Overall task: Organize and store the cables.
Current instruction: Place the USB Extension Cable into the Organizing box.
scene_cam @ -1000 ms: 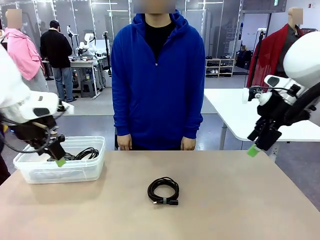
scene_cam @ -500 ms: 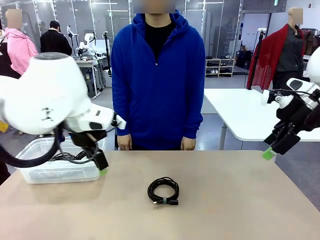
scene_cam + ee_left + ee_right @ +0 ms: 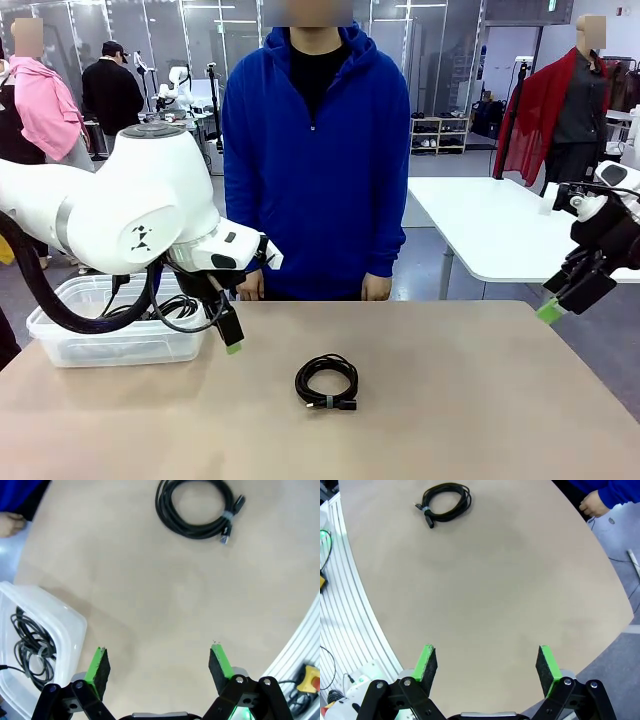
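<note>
From the front, a thin black cable coiled into a round loop [image 3: 326, 382] lies on the bare tan tabletop [image 3: 450, 400], at about 6 o'clock from the person in the blue hooded top [image 3: 316, 150]. At 9 o'clock from the coil stands a clear plastic storage tub [image 3: 60, 345] with more black cords [image 3: 178, 305] inside; how many is hard to make out behind the arm. The left gripper [image 3: 231, 338] hangs above the table beside the tub's near corner, empty. The right gripper [image 3: 556, 305] hovers off the table's edge at 3 o'clock, also empty.

In the left wrist view, the left gripper [image 3: 159, 666] is spread wide over bare table, the coil [image 3: 196, 507] at 12 o'clock and the tub [image 3: 60, 625] at 9 o'clock.

In the right wrist view, the right gripper [image 3: 487, 666] gapes wide, with the coil [image 3: 443, 502] far off at 11 o'clock and the person's hand [image 3: 592, 503] at 1 o'clock.
</note>
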